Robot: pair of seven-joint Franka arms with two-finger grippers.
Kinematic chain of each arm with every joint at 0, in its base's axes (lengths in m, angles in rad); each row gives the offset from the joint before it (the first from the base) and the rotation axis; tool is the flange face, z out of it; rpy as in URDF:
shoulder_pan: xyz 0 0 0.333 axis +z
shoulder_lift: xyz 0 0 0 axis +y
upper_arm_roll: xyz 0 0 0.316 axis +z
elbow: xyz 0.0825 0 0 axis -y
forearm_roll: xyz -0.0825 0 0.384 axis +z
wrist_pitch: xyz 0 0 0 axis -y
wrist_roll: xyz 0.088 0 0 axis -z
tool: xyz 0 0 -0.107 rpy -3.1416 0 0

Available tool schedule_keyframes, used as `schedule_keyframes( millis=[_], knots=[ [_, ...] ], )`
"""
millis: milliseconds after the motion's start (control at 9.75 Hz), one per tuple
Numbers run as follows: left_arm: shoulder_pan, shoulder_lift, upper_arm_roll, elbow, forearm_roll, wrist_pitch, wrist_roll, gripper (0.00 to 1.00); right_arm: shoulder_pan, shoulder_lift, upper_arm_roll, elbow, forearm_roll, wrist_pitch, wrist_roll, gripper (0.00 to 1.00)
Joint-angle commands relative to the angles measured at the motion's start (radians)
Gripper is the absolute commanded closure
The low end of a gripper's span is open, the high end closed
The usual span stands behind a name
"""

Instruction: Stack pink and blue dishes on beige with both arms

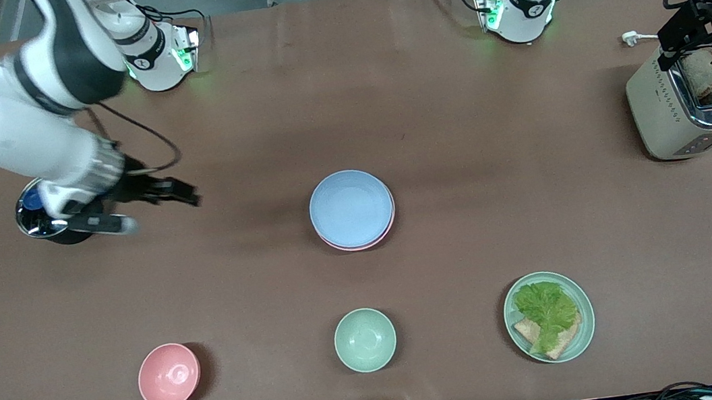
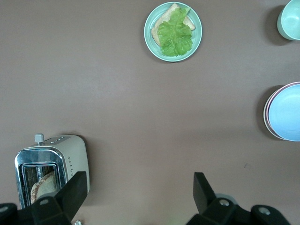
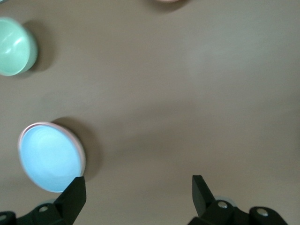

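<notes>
Black right gripper [image 3: 138, 180]: jaws spread wide, holding nothing, hanging over bare brown table [image 1: 454, 113] beside a steel container [image 1: 39, 222] at the right arm's end. Left gripper [image 2: 140, 176] likewise parted and empty, up over the toaster [image 1: 691, 104] with its bread slice [image 1: 703, 70] at the left arm's end.

Mid-table, well apart from both: blue plate [image 1: 351, 207] lying on pink plate [image 1: 371, 243], only a sliver of pink rim showing. Beige plate beneath the pink one, just its rim to be seen.

Probably light, stiff matte plastic, not fragile, a bit slick. Best pinched at the raised rim, one finger inside and one under the lip; flat centre offers no hold.

Nearer the front camera: pink bowl [image 1: 169, 375], green bowl [image 1: 365, 339], green plate [image 1: 583, 335] carrying lettuce [image 1: 546, 309] and bread [image 1: 532, 331]. None touching the stack; nothing standing between either gripper and it.
</notes>
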Motion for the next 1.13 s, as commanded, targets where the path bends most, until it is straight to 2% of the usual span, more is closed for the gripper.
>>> schedule_keyframes(
  millis=[0, 103, 205, 308, 410, 513, 821, 923, 1026],
  knots=[
    [-0.002, -0.032, -0.001, -0.073, 0.005, 0.019, -0.01, 0.0, -0.025, -0.016, -0.082, 0.161, -0.085, -0.188, -0.073, 0.0],
    [-0.004, -0.024, 0.001, -0.069, 0.006, 0.017, -0.004, 0.0, -0.027, -0.013, -0.145, 0.255, -0.085, -0.287, -0.164, 0.0],
    [-0.007, -0.016, 0.002, -0.064, 0.006, 0.017, -0.003, 0.0, -0.042, -0.016, -0.181, 0.298, -0.087, -0.334, -0.218, 0.0],
    [-0.009, -0.018, 0.002, -0.064, 0.008, 0.017, -0.004, 0.0, -0.044, -0.014, -0.199, 0.352, -0.09, -0.375, -0.266, 0.0],
    [-0.009, -0.016, 0.002, -0.064, 0.009, 0.017, -0.004, 0.0, -0.047, -0.007, -0.198, 0.434, -0.09, -0.408, -0.265, 0.0],
    [-0.009, -0.018, 0.002, -0.064, 0.009, 0.016, -0.004, 0.0, -0.062, 0.022, -0.198, 0.473, -0.09, -0.443, -0.265, 0.0],
    [-0.007, -0.018, 0.002, -0.066, 0.008, 0.014, -0.003, 0.0, -0.057, 0.023, -0.195, 0.455, -0.088, -0.458, -0.27, 0.0],
    [-0.007, -0.018, 0.002, -0.066, 0.008, 0.014, -0.002, 0.0, -0.047, 0.017, -0.19, 0.435, -0.111, -0.46, -0.271, 0.0],
    [-0.007, -0.018, 0.002, -0.066, 0.008, 0.014, -0.002, 0.0, -0.021, 0.018, -0.186, 0.437, -0.18, -0.463, -0.274, 0.0]
  ],
)
